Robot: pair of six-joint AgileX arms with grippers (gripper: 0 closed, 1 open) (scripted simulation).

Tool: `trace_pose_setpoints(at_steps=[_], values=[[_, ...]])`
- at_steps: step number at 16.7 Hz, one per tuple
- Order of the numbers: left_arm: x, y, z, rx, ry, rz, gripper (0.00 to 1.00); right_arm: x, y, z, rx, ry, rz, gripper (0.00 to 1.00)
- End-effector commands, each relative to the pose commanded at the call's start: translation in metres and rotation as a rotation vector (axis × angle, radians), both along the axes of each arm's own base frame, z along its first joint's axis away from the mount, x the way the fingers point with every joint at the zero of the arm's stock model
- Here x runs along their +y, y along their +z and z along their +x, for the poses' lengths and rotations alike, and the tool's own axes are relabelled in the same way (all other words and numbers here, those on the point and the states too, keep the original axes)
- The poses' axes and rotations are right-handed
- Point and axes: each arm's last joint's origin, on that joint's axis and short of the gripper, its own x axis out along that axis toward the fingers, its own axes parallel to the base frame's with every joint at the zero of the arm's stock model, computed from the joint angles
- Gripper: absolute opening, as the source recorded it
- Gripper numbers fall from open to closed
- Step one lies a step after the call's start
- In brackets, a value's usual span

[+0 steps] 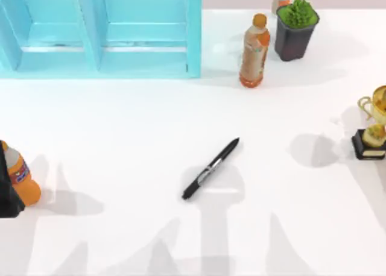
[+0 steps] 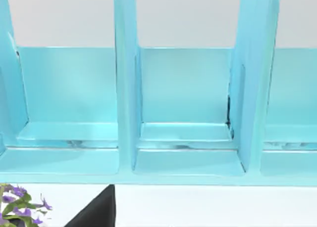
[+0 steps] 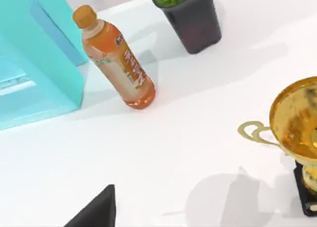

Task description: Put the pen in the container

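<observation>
The pen (image 1: 210, 169), slim and black with a pale band at mid-body, lies flat on the white table near the middle, slanting from lower left to upper right. Nothing touches it. The container (image 1: 145, 65), a big light-blue bin with upright dividers, stands at the back left. Its compartments (image 2: 188, 162) face the left wrist camera, and its corner (image 3: 39, 78) appears in the right wrist view. A black wedge (image 2: 94, 214) of my left gripper juts in at the picture's edge. A like wedge (image 3: 94, 212) of my right gripper sits over bare table, far from the pen.
An orange drink bottle (image 1: 254, 52) stands just right of the container, with a dark pot holding a green plant (image 1: 295, 32) behind it. A gold trophy (image 1: 373, 128) is at the right edge. Another orange bottle (image 1: 21, 178) and a dark object (image 1: 6, 194) sit at the left edge. Purple flowers (image 2: 20, 204) are in the left wrist view.
</observation>
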Motion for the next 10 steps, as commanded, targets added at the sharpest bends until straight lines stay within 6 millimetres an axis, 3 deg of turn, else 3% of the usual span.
trace_pose_setpoints(at_steps=[5, 10], values=[[0.0, 0.0, 0.0, 0.0, 0.0, 0.0, 1.0, 0.059, 0.026, 0.073, 0.378, -0.035, 0.132, 1.0], [0.0, 0.0, 0.0, 0.0, 0.0, 0.0, 1.0, 0.14, 0.005, 0.138, 0.722, -0.154, 0.163, 1.0]])
